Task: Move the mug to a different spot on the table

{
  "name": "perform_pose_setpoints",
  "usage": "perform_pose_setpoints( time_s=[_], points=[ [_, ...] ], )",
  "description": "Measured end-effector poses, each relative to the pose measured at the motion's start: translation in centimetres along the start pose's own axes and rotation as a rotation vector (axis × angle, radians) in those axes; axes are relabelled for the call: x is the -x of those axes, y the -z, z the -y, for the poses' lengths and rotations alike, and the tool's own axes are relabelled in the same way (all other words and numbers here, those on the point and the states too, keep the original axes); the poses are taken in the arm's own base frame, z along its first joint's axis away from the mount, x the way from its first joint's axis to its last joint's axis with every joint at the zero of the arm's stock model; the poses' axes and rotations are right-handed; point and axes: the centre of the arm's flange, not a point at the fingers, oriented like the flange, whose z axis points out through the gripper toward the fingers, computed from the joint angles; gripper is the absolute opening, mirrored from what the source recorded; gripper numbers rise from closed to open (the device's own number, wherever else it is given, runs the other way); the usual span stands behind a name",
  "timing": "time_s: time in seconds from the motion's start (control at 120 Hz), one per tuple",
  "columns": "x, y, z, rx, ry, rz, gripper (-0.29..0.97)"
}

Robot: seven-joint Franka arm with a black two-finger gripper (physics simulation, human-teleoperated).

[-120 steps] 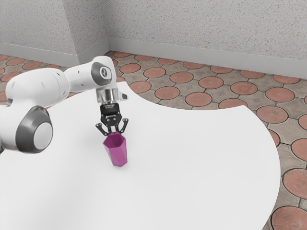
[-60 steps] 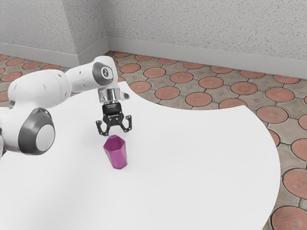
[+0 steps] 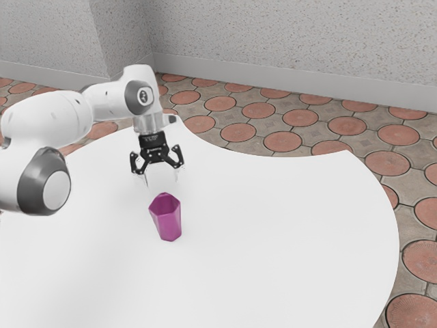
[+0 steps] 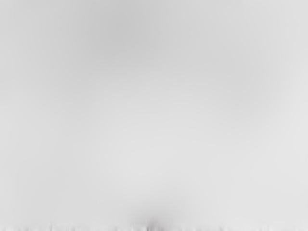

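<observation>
Item under task: magenta mug (image 3: 166, 217), faceted wall narrowing toward the base, mouth upward; no handle can be made out.
Mug position: upright on the white tabletop (image 3: 287, 225), left of centre in the exterior view and well in from the curved edge, with nothing else standing near it.
Arm: 1 white Franka arm (image 3: 68, 123) entering from the exterior view's left, wrist pointing straight down.
Tool: black tool (image 3: 157, 171), its 2 fingers spread wide apart and gripping nothing.
Tool against mug: above the mug and offset toward its far side; clear air between fingertips and rim, no contact.
Wrist view: an even pale surface, judged to be the tabletop beneath the hand.
Surroundings: red-brown floor (image 3: 307, 130) of round-patterned tiles beyond the tabletop; grey speckled wall (image 3: 273, 34) behind.
Step in hand: judged a free-air phase, with the mug unheld and standing by itself. Whether this spot is its starting place or its new one cannot be told from this moment.
Next move, if the mug awaits transfer: centre the tool over the rim, lower it with 1 finger on each side of the wall, close, lift, and carry to bare tabletop toward the exterior view's right.
Risk: the tapered wall offers little to hold, so an off-centre grip could twist or tip the mug, and a finger landing on the rim would knock it over.
</observation>
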Motion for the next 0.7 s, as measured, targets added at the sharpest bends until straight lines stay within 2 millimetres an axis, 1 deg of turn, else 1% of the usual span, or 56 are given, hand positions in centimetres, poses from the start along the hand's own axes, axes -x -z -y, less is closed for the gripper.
perform_pose_setpoints(
  time_s=[0.042, 0.1, 0.167, 0.242, 0.275, 0.342, 0.433, 0.467, 0.525, 0.567, 0.617, 0.7],
  points=[
    [1.9, 2.0, 0.8, -0.002, -0.011, -0.021, 0.66],
    [5.7, 4.7, 1.5, -0.004, -0.037, -0.051, 0.67],
    [9.5, 7.2, 1.6, -0.008, -0.081, -0.092, 0.67],
    [12.8, 9.4, 1.5, -0.006, -0.129, -0.133, 0.67],
    [14.3, 10.7, 1.5, -0.001, -0.153, -0.155, 0.67],
    [18.0, 14.1, 1.1, -0.003, -0.212, -0.213, 0.68],
    [23.6, 19.1, 1.1, 0.001, -0.295, -0.293, 0.68],
    [25.5, 20.5, 1.2, -0.005, -0.323, -0.318, 0.68],
    [28.0, 22.1, 1.2, -0.017, -0.369, -0.342, 0.68],
    [29.3, 22.7, 1.0, -0.028, -0.399, -0.345, 0.68],
    [30.4, 23.1, 0.7, -0.041, -0.431, -0.342, 0.68],
    [31.8, 23.6, 0.0, -0.058, -0.481, -0.340, 0.68]
  ],
)
